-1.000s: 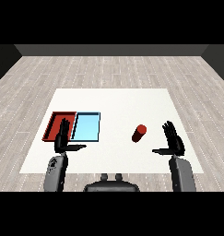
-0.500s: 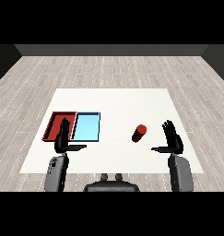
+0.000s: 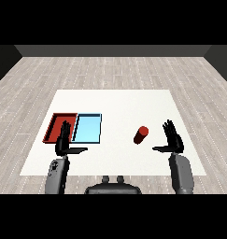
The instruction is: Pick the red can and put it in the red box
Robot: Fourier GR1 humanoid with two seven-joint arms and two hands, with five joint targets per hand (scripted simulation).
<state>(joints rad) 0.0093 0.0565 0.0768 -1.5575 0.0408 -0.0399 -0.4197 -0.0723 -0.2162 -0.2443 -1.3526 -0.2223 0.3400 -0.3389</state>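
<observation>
Floor (image 3: 113, 70): pale grey planks run out on all sides of the desk, with a dark wall behind.
Desk (image 3: 119, 105): a white top, wide and flat, carrying both trays and the can.
Red tray (image 3: 55, 126): lies at the desk's left part, its long side touching the blue tray next to it; its near edge is partly hidden behind the left hand.
Light blue tray (image 3: 88, 128): sits side by side with the red one, on its right, nearer the desk's middle.
Left forearm (image 3: 57, 173): grey, rising from the lower left corner toward the trays.
Right forearm (image 3: 180, 173): grey, rising from the lower right corner.
Left hand (image 3: 64, 141): black, fingers straight and pointing up and away, thumb stretched out sideways to the right; it holds nothing and stands in front of the near end of the red tray.
Right hand (image 3: 173, 139): black, fingers straight and spread apart, thumb stretched out to the left toward the can; it holds nothing, and there is a gap of desk between it and the can.
Red can (image 3: 141, 135): stands on the desk right of the middle, well apart from the trays, between the blue tray and the right hand and closer to that hand; it is outside both trays.
</observation>
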